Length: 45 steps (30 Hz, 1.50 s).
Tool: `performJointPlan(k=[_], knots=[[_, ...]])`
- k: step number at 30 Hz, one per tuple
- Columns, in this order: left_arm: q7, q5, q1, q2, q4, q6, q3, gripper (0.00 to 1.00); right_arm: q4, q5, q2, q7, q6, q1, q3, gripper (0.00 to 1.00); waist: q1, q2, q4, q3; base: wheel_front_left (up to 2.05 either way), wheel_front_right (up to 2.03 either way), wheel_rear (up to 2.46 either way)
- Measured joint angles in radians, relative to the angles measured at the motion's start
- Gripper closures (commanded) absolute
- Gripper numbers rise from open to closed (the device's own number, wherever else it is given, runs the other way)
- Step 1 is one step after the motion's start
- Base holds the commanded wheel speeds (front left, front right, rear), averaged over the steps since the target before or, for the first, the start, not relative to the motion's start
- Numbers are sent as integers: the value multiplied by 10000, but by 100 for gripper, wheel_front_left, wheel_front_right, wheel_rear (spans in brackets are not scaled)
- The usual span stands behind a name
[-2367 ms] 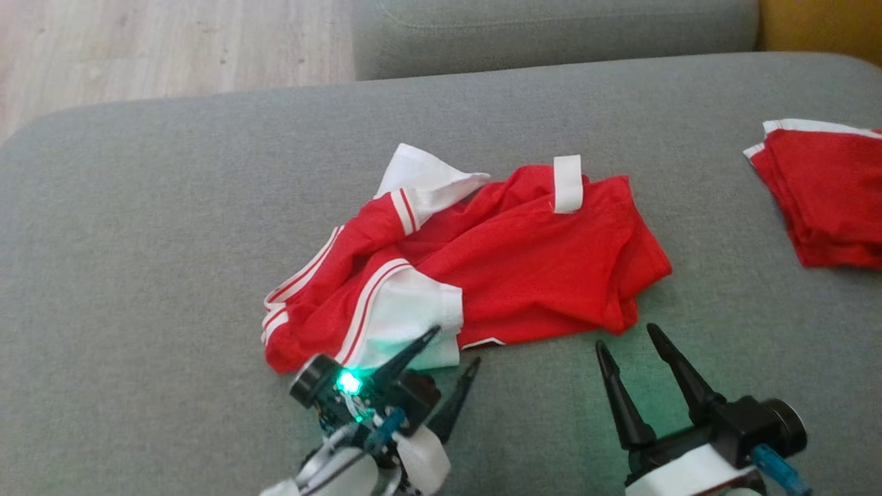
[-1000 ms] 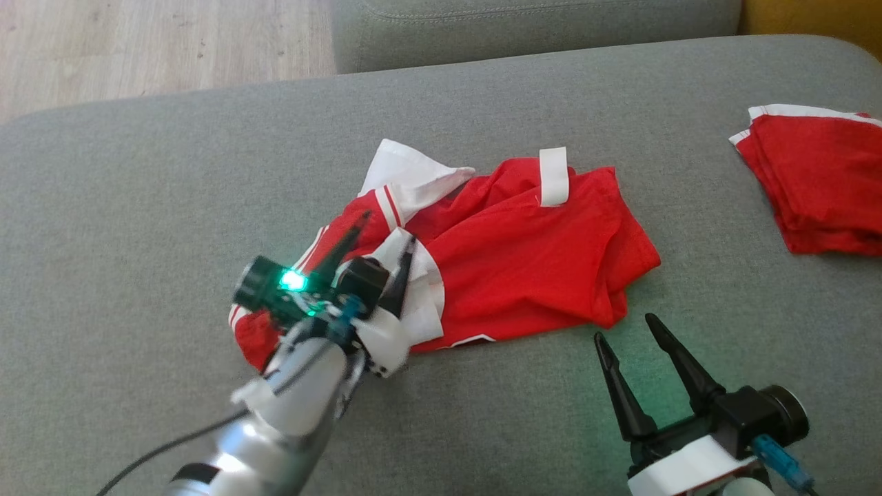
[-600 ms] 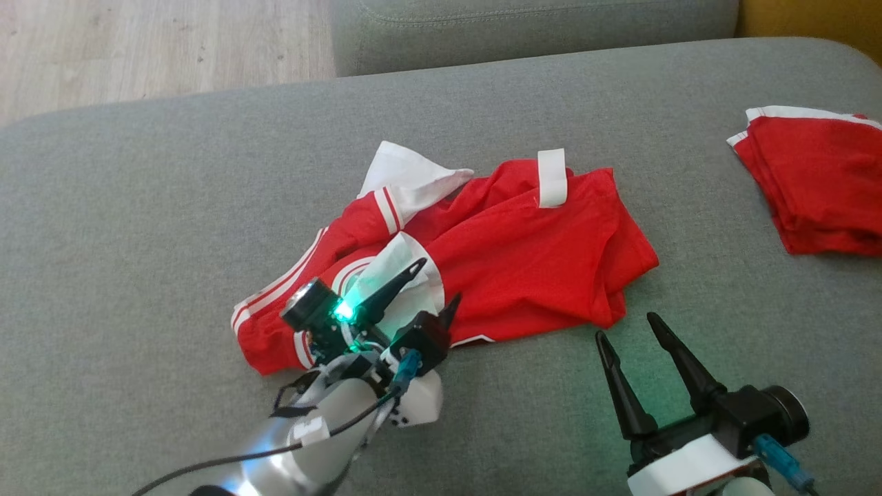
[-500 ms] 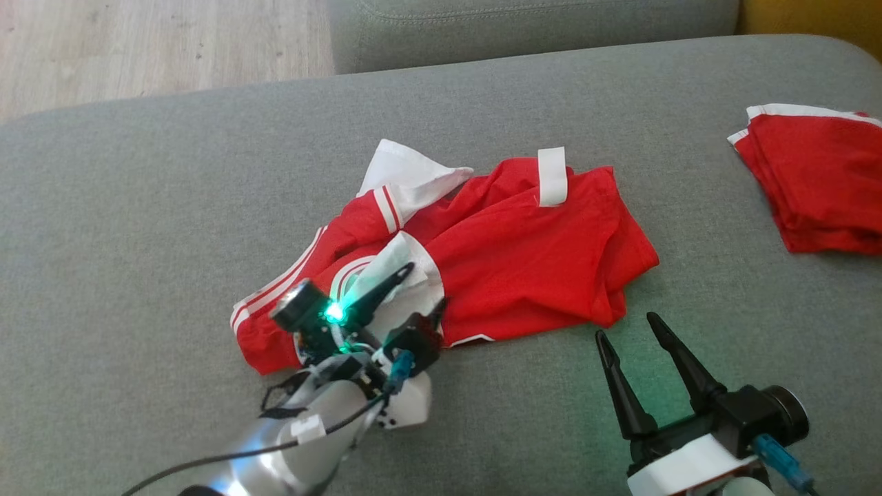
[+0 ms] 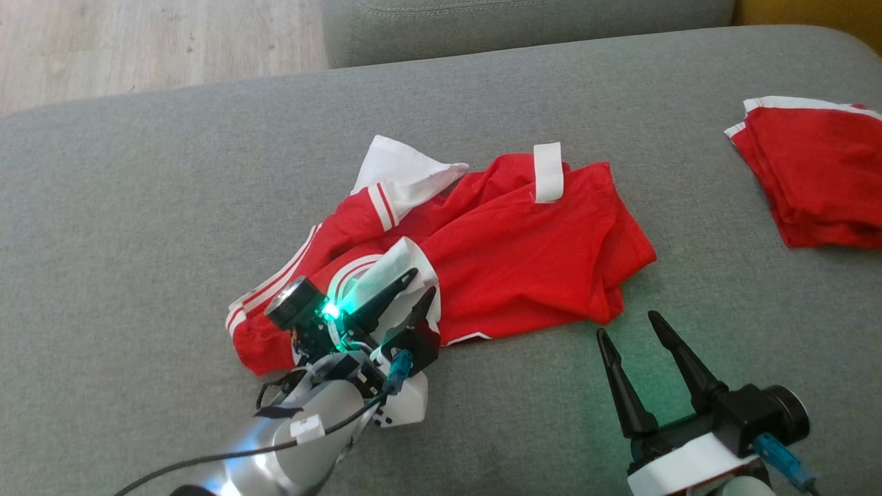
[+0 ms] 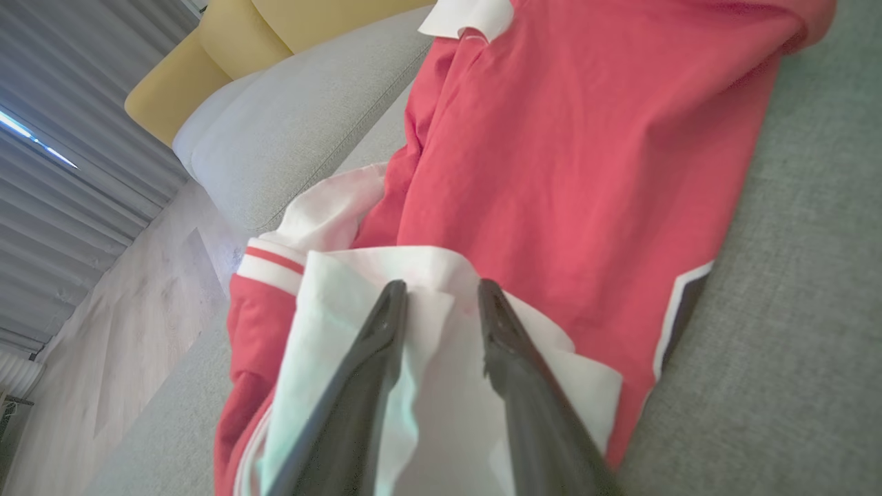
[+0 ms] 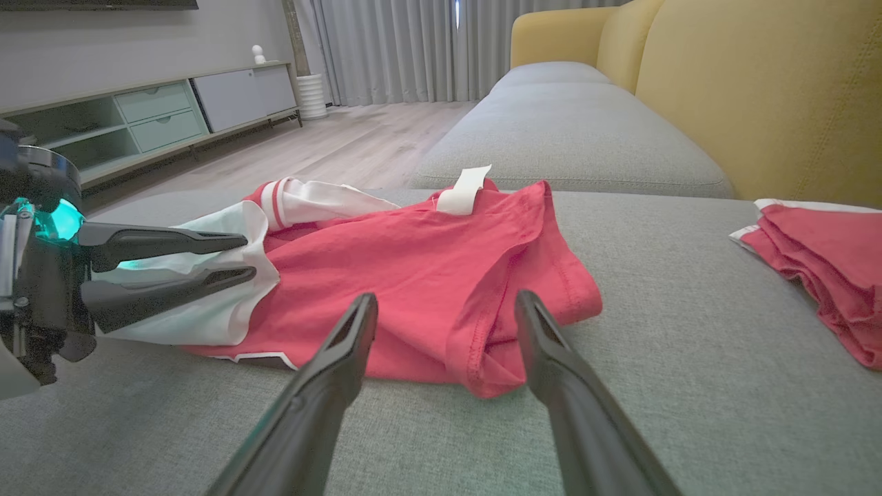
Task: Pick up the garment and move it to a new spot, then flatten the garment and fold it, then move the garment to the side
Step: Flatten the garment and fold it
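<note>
A crumpled red garment (image 5: 524,262) with white sleeves and stripes lies on the grey sofa seat (image 5: 138,172). My left gripper (image 5: 423,282) is at its near-left side, closing on a raised white fold of the garment (image 6: 586,138). White cloth sits bunched between the fingers (image 6: 386,324). From the right wrist view that left gripper (image 7: 248,258) is closing on the white fold just above the seat. My right gripper (image 5: 627,324) hovers open near the garment's front-right corner (image 7: 496,372), apart from it; right gripper (image 7: 446,300) has nothing between its fingers.
A second red garment (image 5: 813,172), folded, lies at the seat's far right (image 7: 820,255). Beyond the seat is another grey cushion (image 5: 524,27) and wooden floor (image 5: 138,41). A yellow sofa back (image 7: 758,89) rises on the right.
My left arm reached over the garment, drew back to its white sleeve, and its fingers have narrowed onto the white fold. The right gripper stayed put. The camera shifted slightly.
</note>
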<state>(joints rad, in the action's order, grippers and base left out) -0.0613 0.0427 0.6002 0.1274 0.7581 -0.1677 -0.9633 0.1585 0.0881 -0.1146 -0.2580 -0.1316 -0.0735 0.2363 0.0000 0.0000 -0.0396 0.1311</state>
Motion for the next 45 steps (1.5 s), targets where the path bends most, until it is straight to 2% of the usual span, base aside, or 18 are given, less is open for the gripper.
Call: performJointPlan(k=[6,8,12,16,20,29,36,42,44,45], knots=[[105,75,-28,81,-182,-13,-17,85,2,-2,0,0,0,0,-42,0,0,0,110,-17,0,0,0],[148,107,-65,125,-257,-86,-19,88,2,-2,0,0,0,0,-48,0,0,0,152,-25,0,0,0],[56,190,-143,165,-525,-86,-31,100,4,-4,0,0,0,0,-58,0,0,0,219,-54,0,0,0],[-194,364,-266,242,-1179,-184,-23,100,12,-10,2,0,0,-2,-58,0,0,0,302,-141,0,0,0],[-334,616,-755,633,-2320,-376,117,100,23,-15,17,0,0,-25,-157,0,0,0,434,-233,0,0,0],[-382,1384,-2078,2426,-5682,-736,951,100,-2,-13,71,0,0,-316,-426,0,0,0,1075,-502,0,0,0],[-357,1682,-2475,3710,-7235,-1005,1689,100,190,550,125,0,0,86,-1083,0,-1,0,1491,-544,0,0,0],[-355,1793,-2454,3996,-7670,-1024,1931,100,1047,825,-412,0,0,1493,-1409,0,0,0,1690,-363,0,0,0],[-336,1793,-2402,4011,-7682,-1020,1931,100,1557,1147,-640,0,0,1830,-1168,0,0,0,1710,-312,0,0,0],[-305,1791,-2304,4013,-7728,-1016,1929,100,2155,1848,-848,8,0,2049,-623,0,0,0,1713,-282,0,0,0]])
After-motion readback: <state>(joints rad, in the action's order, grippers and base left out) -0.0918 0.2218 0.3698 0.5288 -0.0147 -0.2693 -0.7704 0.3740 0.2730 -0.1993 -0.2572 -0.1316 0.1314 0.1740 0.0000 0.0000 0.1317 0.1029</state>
